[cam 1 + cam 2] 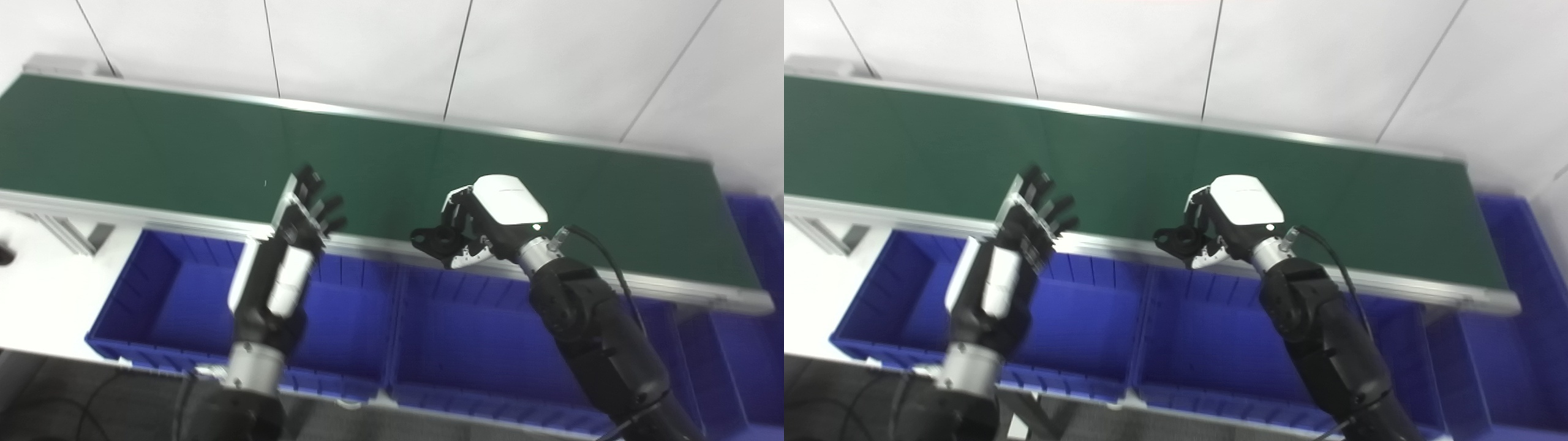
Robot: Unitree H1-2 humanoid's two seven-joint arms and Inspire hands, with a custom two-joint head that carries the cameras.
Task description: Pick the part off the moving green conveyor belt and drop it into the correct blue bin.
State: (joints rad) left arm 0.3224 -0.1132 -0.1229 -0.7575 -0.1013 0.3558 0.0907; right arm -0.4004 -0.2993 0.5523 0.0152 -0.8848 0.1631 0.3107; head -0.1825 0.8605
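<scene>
in the left eye view my right hand [484, 223] is curled shut on a small black part [432, 240], held over the near rail of the green conveyor belt [184, 153], just above the rim of the middle blue bin [478, 343]. my left hand [306, 211] is raised nearer the belt's left end, fingers spread, holding nothing. in the right eye view the part [1176, 239] still overhangs that rail, so i judge i should bring it clear of the belt and well over the bin before loosening my fingers, or it may strike the rim.
</scene>
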